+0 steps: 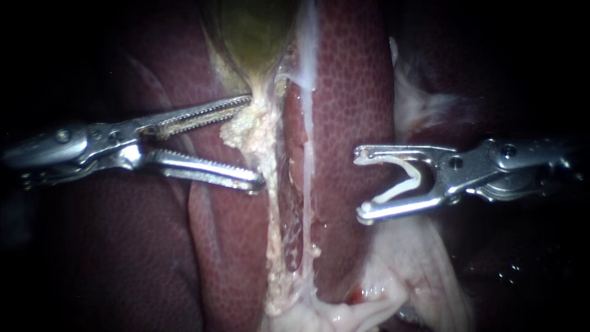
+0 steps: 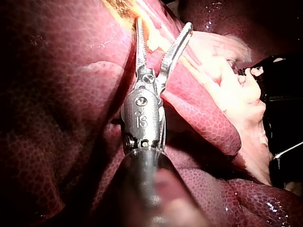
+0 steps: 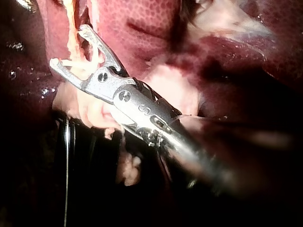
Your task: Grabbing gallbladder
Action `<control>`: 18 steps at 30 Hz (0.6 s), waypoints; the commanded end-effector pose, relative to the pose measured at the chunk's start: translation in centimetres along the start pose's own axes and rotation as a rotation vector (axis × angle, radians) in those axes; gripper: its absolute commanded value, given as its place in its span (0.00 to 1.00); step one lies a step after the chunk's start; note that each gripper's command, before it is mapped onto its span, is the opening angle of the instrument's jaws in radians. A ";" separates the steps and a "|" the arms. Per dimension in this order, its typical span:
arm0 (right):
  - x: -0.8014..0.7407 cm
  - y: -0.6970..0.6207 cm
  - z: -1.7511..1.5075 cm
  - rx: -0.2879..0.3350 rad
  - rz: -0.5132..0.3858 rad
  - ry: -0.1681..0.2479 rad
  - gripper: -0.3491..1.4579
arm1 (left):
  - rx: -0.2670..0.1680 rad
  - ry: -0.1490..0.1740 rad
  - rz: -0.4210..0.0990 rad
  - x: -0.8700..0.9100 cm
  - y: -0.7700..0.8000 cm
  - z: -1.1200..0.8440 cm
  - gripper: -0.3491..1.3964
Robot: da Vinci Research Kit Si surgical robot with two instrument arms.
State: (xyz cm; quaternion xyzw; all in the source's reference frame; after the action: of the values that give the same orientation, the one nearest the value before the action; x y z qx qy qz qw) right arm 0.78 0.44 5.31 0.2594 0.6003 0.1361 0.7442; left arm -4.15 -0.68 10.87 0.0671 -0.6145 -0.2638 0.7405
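The greenish gallbladder (image 1: 258,31) narrows downward into a yellowish fatty strand (image 1: 252,129) that runs between lobes of the liver (image 1: 350,92). My left instrument (image 1: 255,141) has serrated jaws standing open around the fatty clump just below the gallbladder's narrow end. The upper jaw lies against that end and the lower jaw's tip rests by the strand. In the left wrist view the left instrument (image 2: 164,23) gapes, with yellowish tissue between the tips. My right instrument (image 1: 361,183) hovers over the liver to the right, apart from the strand, its wide jaws cradling a white clip (image 1: 399,178). The right wrist view shows the right instrument (image 3: 69,46) and its clip (image 3: 85,66).
Pale pinkish tissue (image 1: 405,270) spreads below the right instrument, and a whitish flap (image 1: 418,104) lies above it. Dark red liver (image 1: 123,246) fills the lower left. A thin white film (image 1: 307,123) runs down beside the strand.
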 end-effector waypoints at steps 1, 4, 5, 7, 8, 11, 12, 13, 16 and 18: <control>0.00 0.00 0.00 0.000 0.000 0.000 0.52 | -0.010 0.005 0.001 -0.01 0.01 -0.02 0.34; 0.00 0.00 0.00 -0.001 0.000 0.000 0.52 | -0.016 0.024 0.002 0.00 0.02 -0.05 0.00; 0.00 0.00 0.00 -0.001 0.000 0.000 0.52 | -0.018 0.036 0.002 0.01 0.03 -0.07 0.00; 0.00 0.00 0.00 -0.001 0.000 0.000 0.52 | -0.016 0.051 0.003 0.03 0.04 -0.08 0.00; 0.00 0.00 0.00 -0.001 0.000 0.000 0.52 | -0.015 0.057 0.003 0.03 0.04 -0.09 0.00; 0.00 0.00 0.01 -0.001 0.000 0.000 0.52 | -0.031 0.071 0.004 0.04 0.04 -0.11 0.00; 0.00 0.00 0.01 -0.001 0.000 0.000 0.52 | -0.035 0.072 0.004 0.04 0.04 -0.12 0.00; 0.00 0.00 0.01 -0.001 0.000 0.000 0.52 | -0.038 0.072 0.004 0.04 0.03 -0.14 0.00; 0.00 0.00 0.01 -0.001 0.006 0.000 0.52 | -0.044 0.073 0.003 0.01 0.00 -0.18 0.00; 0.00 0.00 0.01 -0.001 0.006 0.000 0.52 | -0.045 0.073 -0.004 -0.03 -0.02 -0.21 0.00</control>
State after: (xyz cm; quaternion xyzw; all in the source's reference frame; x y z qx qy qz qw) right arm 0.79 0.45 5.31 0.2609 0.5996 0.1382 0.7439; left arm -3.94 -0.74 10.73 0.0615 -0.5806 -0.2765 0.7633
